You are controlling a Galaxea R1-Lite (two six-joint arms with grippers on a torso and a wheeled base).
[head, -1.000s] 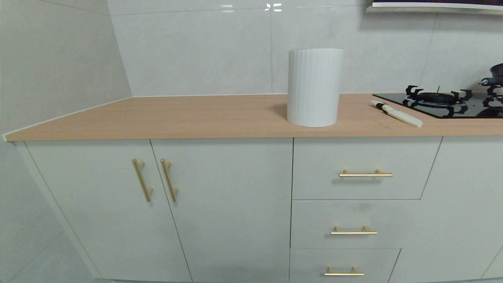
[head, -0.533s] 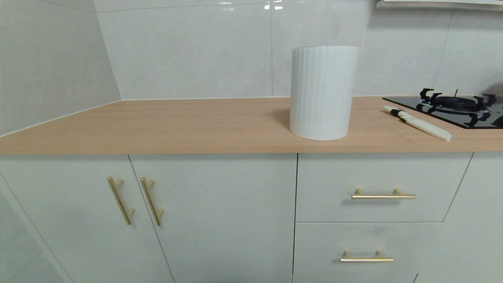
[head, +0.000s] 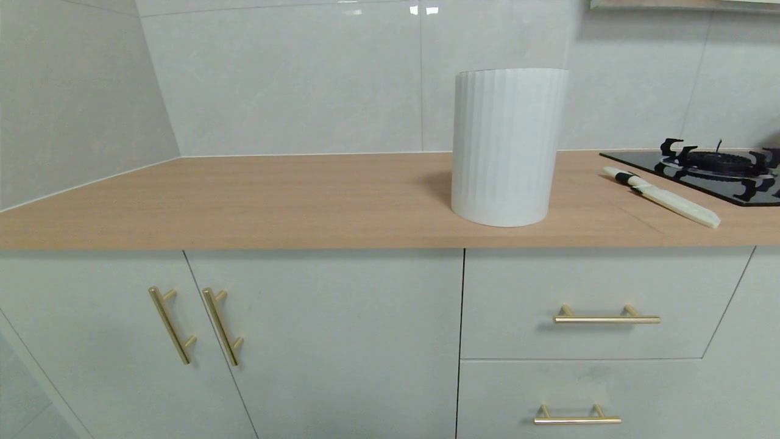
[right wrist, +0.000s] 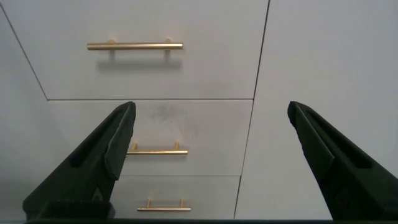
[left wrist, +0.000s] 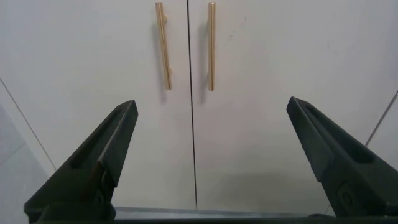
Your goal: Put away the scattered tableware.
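"Well, where was the knife (head: 661,196)?"

"It lay flat on the wooden counter (head: 274,198) at the right edge of the head view. It was near the black stove (head: 713,167) and a little apart from the tall white ribbed pot (head: 506,146) in the middle."

"And the claws?"

"Both were spread wide with nothing between their fingers. The left claw (left wrist: 210,106) faced the two cupboard doors (left wrist: 249,124) with upright brass handles (left wrist: 163,46). The right claw (right wrist: 210,107) faced the stack of drawers (right wrist: 155,74)."

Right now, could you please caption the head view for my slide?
White ribbed canister and a knife on a wooden counter beside the hob.
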